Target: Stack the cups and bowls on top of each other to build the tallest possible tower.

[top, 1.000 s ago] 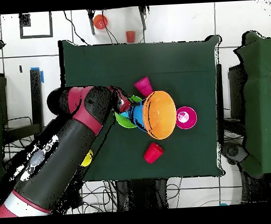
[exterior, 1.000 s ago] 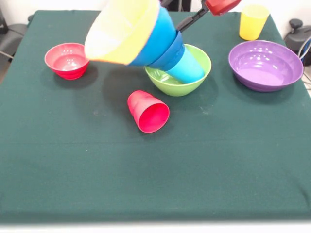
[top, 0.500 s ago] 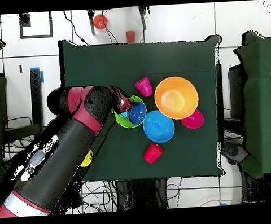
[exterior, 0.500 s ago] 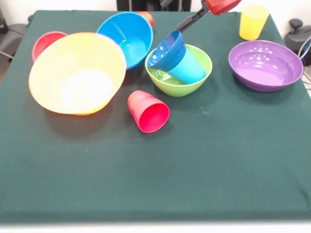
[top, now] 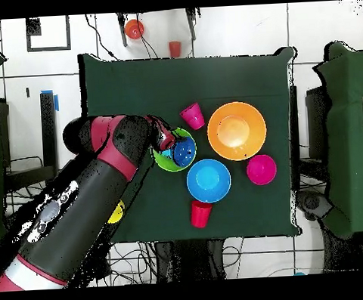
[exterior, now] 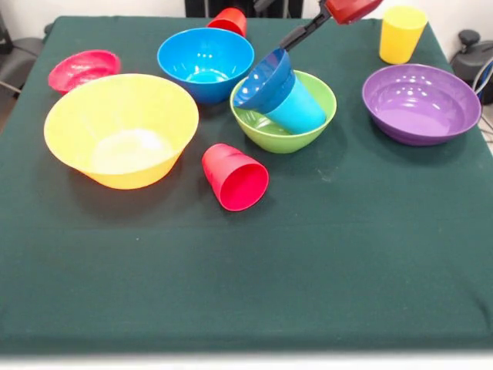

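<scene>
My gripper comes in from the top and is open at the rim of the small dark blue bowl. That bowl sits tilted on the light blue cup, which leans inside the green bowl. The huge orange-yellow bowl, the medium blue bowl and the small red bowl stand apart on the cloth. One red cup lies on its side; another red cup lies on its side at the far edge. In the overhead view the gripper is beside the dark blue bowl.
The wide purple bowl and the yellow cup stand at the right. In the overhead view the arm covers that side of the green table. A chair stands past the table's right edge.
The orange-yellow and medium blue bowls slid off the tilted stack and settled upright on the table. The small red bowl was pushed left. A red cup now shows at the far edge.
</scene>
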Robot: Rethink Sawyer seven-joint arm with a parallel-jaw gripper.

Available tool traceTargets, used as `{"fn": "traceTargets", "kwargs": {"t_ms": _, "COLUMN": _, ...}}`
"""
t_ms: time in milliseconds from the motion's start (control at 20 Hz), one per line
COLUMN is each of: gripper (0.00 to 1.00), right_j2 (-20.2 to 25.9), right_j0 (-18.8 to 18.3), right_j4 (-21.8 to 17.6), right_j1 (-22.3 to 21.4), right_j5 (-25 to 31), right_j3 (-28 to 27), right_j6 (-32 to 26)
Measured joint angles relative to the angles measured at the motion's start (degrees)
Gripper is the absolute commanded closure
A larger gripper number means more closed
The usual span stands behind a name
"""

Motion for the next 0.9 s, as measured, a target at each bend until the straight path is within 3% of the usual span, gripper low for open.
{"fn": "traceTargets", "kwargs": {"t_ms": 350, "gripper": 0.0, "right_j2": -0.1, "right_j0": -1.7, "right_j4": 0.0, "right_j1": 1.0, "right_j5": -1.8, "right_j3": -1.4, "right_j6": 0.0}}
{"fn": "traceTargets", "kwargs": {"t_ms": 550, "gripper": 0.0, "right_j2": -0.1, "right_j0": -6.5, "right_j4": 0.0, "right_j1": 4.1, "right_j5": -7.9, "right_j3": -5.4, "right_j6": 0.0}}
{"fn": "traceTargets", "kwargs": {"t_ms": 750, "gripper": 0.0, "right_j2": 1.2, "right_j0": -14.1, "right_j4": 0.0, "right_j1": 7.6, "right_j5": -14.7, "right_j3": -10.9, "right_j6": 0.0}}
{"fn": "traceTargets", "kwargs": {"t_ms": 900, "gripper": 0.0, "right_j2": 2.8, "right_j0": -19.0, "right_j4": 0.0, "right_j1": 9.1, "right_j5": -16.5, "right_j3": -14.0, "right_j6": 0.0}}
